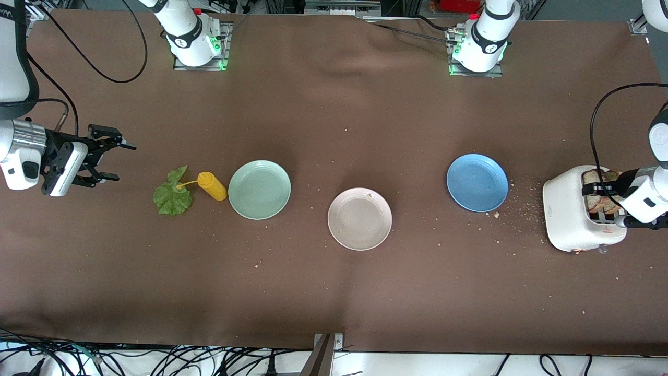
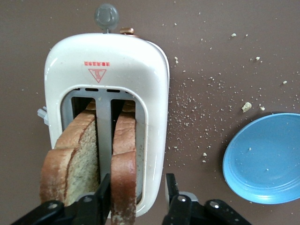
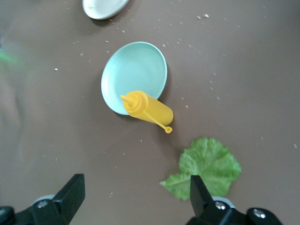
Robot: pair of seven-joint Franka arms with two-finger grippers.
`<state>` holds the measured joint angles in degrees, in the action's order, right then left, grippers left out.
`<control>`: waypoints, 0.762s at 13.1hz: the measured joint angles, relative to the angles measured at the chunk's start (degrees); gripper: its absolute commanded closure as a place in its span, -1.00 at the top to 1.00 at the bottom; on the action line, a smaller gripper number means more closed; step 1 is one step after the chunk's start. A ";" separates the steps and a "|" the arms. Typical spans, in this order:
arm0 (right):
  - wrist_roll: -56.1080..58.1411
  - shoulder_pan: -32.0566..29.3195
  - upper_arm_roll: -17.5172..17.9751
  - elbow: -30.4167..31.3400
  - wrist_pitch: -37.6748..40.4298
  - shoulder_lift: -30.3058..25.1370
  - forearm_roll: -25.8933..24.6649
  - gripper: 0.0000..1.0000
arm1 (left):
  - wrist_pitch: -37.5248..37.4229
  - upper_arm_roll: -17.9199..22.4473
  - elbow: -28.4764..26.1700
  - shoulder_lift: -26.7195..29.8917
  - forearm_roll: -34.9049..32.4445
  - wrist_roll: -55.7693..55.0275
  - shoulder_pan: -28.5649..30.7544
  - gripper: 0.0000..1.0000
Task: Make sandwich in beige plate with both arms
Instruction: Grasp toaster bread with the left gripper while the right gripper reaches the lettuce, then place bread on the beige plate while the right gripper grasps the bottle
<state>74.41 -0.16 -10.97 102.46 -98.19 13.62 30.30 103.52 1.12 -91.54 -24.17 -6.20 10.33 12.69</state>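
Observation:
Two brown bread slices point(image 2: 75, 154) point(image 2: 124, 159) stand upright in a white toaster point(image 1: 569, 214) at the left arm's end of the table. My left gripper point(image 2: 137, 197) hangs over them point(image 1: 600, 197). It is open: one finger sits between the slices against the second one, the other stands apart over the toaster's outer edge. The beige plate point(image 1: 360, 219) lies bare mid-table. A green lettuce leaf point(image 1: 172, 196) point(image 3: 208, 166) lies flat toward the right arm's end. My right gripper point(image 1: 124, 163) point(image 3: 136, 187) hovers open beside the leaf, holding nothing.
A yellow squeeze bottle point(image 1: 212, 186) stands upright between the leaf and a mint-green plate point(image 1: 259, 189). A blue plate point(image 1: 477, 183) sits beside the toaster, with crumbs scattered between them. Brown cloth covers the table.

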 measured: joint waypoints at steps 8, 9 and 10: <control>39.18 -9.11 -0.55 4.19 3.48 14.17 19.94 0.99 | -5.60 -0.47 5.87 0.03 -4.61 0.32 1.16 -1.00; 43.64 -9.54 -0.55 4.20 3.66 16.70 22.51 0.99 | -8.42 -0.55 8.71 0.15 -4.64 0.33 1.14 -1.00; 48.11 -9.79 -0.54 4.22 3.80 19.13 25.14 0.99 | -11.70 -0.63 11.76 0.34 -4.64 0.34 1.10 -1.00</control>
<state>122.52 -9.94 -11.51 106.68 -94.39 32.75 55.44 91.82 0.48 -79.79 -23.83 -10.83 10.67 13.79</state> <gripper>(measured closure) 0.004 0.912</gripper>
